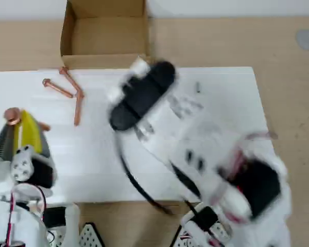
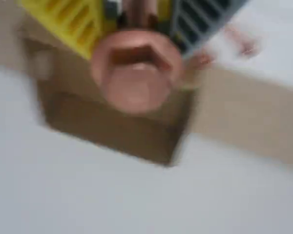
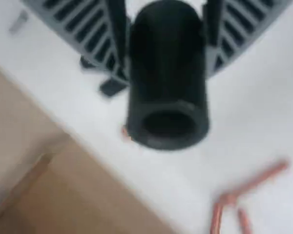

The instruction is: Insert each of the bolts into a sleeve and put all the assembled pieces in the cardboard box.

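Left hand grips a bolt, right hand a sleeve; align bolt with the sleeve's open end before pushing.

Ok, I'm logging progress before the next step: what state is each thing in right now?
Left pincer: shut on a bolt, hex head towards the wrist camera.
Right pincer: shut on a black sleeve, whose opening looks empty.
Loose bolts: lying on the white sheet, no sleeves on them.
Cardboard box: open, nothing seen inside.
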Controlling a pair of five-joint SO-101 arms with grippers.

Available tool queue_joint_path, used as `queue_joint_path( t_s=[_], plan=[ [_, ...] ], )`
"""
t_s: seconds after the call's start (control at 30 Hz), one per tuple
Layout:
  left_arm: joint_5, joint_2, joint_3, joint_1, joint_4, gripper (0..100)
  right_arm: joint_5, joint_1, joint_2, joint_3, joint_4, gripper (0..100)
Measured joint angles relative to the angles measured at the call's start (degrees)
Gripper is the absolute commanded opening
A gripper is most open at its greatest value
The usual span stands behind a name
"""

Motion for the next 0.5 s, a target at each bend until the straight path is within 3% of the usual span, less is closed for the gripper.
queue_joint_path(
  t_s=[0.23,0.5],
  plan=[
    [0.2,-4.2,16.8,4.7,-12.4,1,-1.1,-0.2,-28.9,40.2,-22.3,0.9],
    [4.1,-5.6,20.0,6.9,-14.6,1,-8.6,-5.8,-40.6,69.0,-37.9,0.9]
  ],
)
